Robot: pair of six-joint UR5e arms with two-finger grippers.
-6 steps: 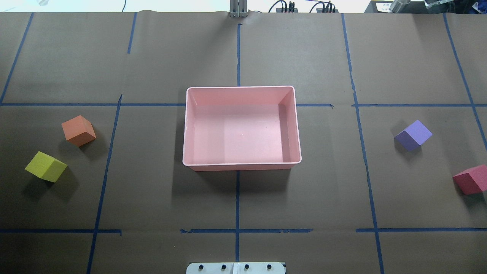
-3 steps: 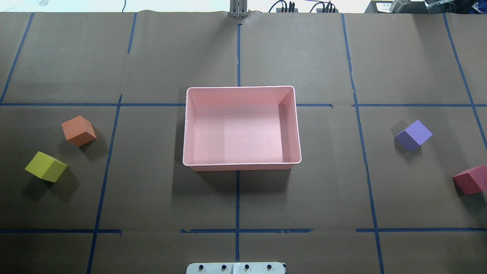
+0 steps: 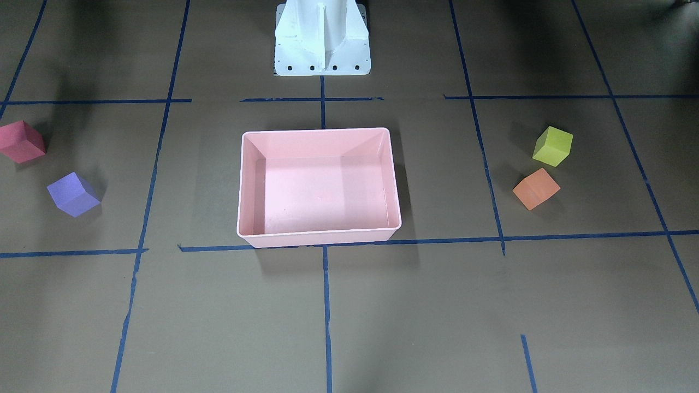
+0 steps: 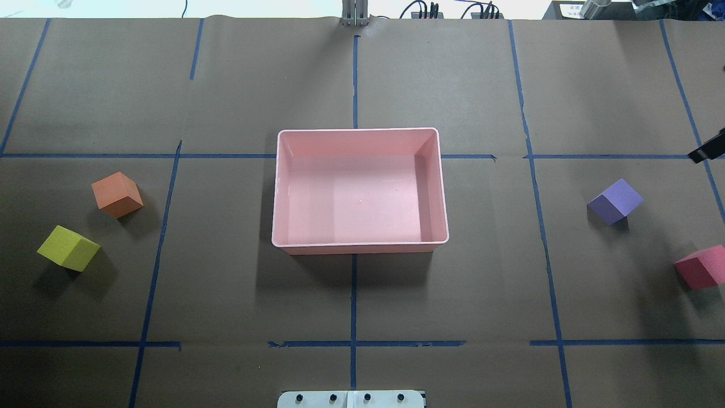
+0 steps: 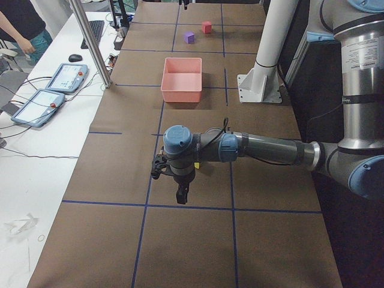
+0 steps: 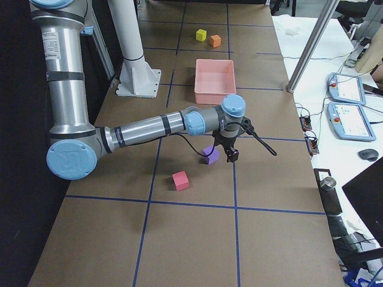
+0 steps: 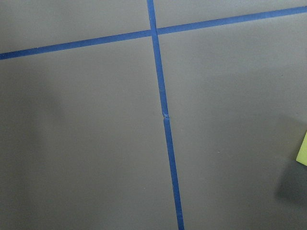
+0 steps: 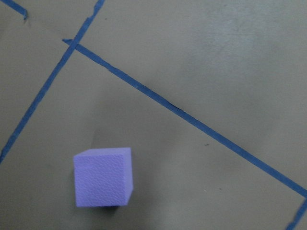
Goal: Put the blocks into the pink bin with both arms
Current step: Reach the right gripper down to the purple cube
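The pink bin [image 4: 359, 245] stands empty at the table's middle. The orange block [image 4: 116, 194] and the yellow-green block [image 4: 68, 247] lie to its left. The purple block [image 4: 615, 201] and the red block [image 4: 700, 267] lie to its right. My right gripper [image 6: 230, 156] hovers beside and above the purple block [image 8: 102, 177]; only its black tip [image 4: 708, 152] shows overhead, but the gripper is open. My left gripper [image 5: 181, 197] hangs over the table near the yellow-green block [image 7: 302, 148]; I cannot tell its state.
The white pedestal base [image 3: 322, 38] stands at the robot's side of the table, in front of the bin. Blue tape lines divide the brown table cover. Tablets [image 5: 63, 78] and a metal post stand on the operators' side.
A black tip of my right gripper has come into the overhead view at its right edge, beyond the purple block. The blocks and the bin have not moved.
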